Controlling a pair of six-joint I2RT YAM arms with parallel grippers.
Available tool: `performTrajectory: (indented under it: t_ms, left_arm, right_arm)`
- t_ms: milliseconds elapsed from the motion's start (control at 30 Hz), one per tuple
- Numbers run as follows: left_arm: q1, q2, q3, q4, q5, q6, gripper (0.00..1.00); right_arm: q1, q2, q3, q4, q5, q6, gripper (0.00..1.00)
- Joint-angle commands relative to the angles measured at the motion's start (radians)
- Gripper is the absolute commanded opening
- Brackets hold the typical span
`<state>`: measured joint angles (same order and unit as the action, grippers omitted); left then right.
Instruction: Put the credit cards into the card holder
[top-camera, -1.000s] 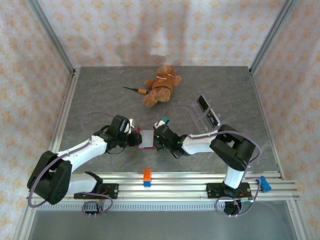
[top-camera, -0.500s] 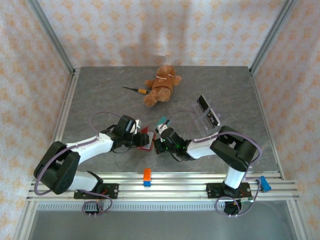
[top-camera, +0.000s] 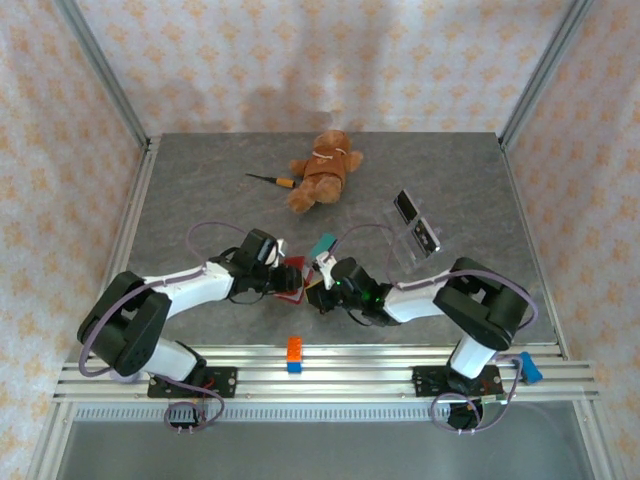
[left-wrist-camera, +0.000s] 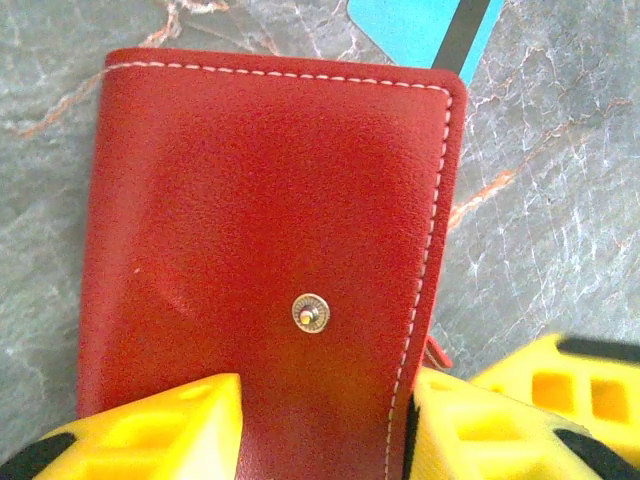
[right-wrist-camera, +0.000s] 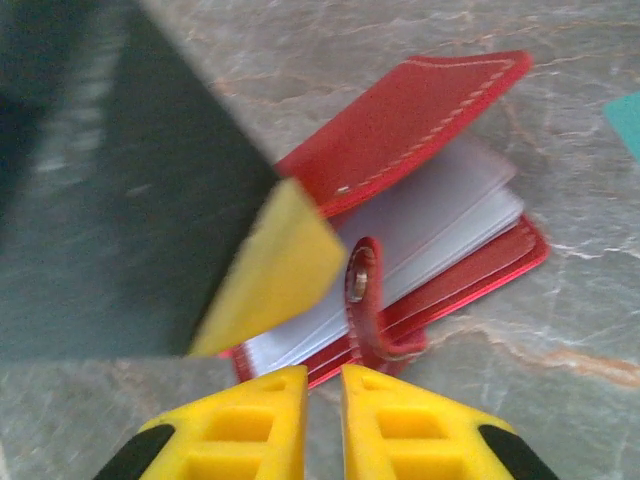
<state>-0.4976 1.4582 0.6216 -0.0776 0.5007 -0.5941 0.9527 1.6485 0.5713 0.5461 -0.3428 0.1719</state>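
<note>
The dark red card holder (top-camera: 293, 279) lies on the table between my two grippers. In the left wrist view its cover (left-wrist-camera: 260, 220) with the snap stud faces up. My left gripper (left-wrist-camera: 325, 390) is open astride the cover's free edge, one finger on top. The right wrist view shows that cover (right-wrist-camera: 400, 120) propped up above white pages, with a yellow fingertip (right-wrist-camera: 270, 270) at the opening. My right gripper (right-wrist-camera: 323, 375) is just short of the snap tab (right-wrist-camera: 365, 300), nearly closed and empty. A teal credit card (top-camera: 322, 244) lies just beyond the holder.
A teddy bear (top-camera: 325, 168) and a screwdriver (top-camera: 270, 180) lie at the back. A clear stand with a dark card (top-camera: 415, 225) is on the right. An orange-and-blue block (top-camera: 295, 354) sits on the front rail. Metal frame posts border the table.
The holder's cover has swung over the white pages. My left gripper moved right onto it. My right gripper slid toward the near side of the holder and parted a little.
</note>
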Motion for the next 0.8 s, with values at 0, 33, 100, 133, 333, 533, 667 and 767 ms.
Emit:
performTrajectory:
  t_ms: [0,33,100,133,333,533,667,767]
  left_arm:
    - [0.001,0.066,0.003,-0.018,-0.088,0.023,0.39]
    - [0.001,0.075,0.004,-0.018,-0.088,0.024,0.38]
    - [0.001,0.086,0.006,-0.010,-0.076,0.022,0.38]
    - [0.001,0.085,0.004,-0.005,-0.068,0.017,0.39]
    - [0.004,-0.008,0.007,-0.004,-0.024,-0.006,0.43]
    - [0.022,-0.158,0.035,-0.120,-0.077,0.024,0.46]
    - [0.041,-0.189,0.054,-0.189,-0.081,0.072,0.47]
    - [0.052,-0.203,0.055,-0.226,-0.081,0.082,0.46]
  right_arm:
    - [-0.002,-0.042,0.016,-0.101,-0.088,-0.064,0.17]
    - [-0.005,-0.049,0.016,-0.109,-0.102,-0.059,0.18]
    - [-0.013,-0.057,0.018,-0.127,-0.119,-0.049,0.22]
    - [-0.019,-0.061,0.015,-0.133,-0.118,-0.045,0.23]
    - [-0.080,-0.117,-0.033,-0.113,-0.081,0.017,0.33]
    - [-0.092,-0.119,0.046,-0.272,0.005,-0.027,0.66]
    - [-0.129,-0.040,0.179,-0.389,-0.137,-0.026,0.66]
    - [-0.129,-0.006,0.243,-0.450,-0.147,-0.061,0.65]
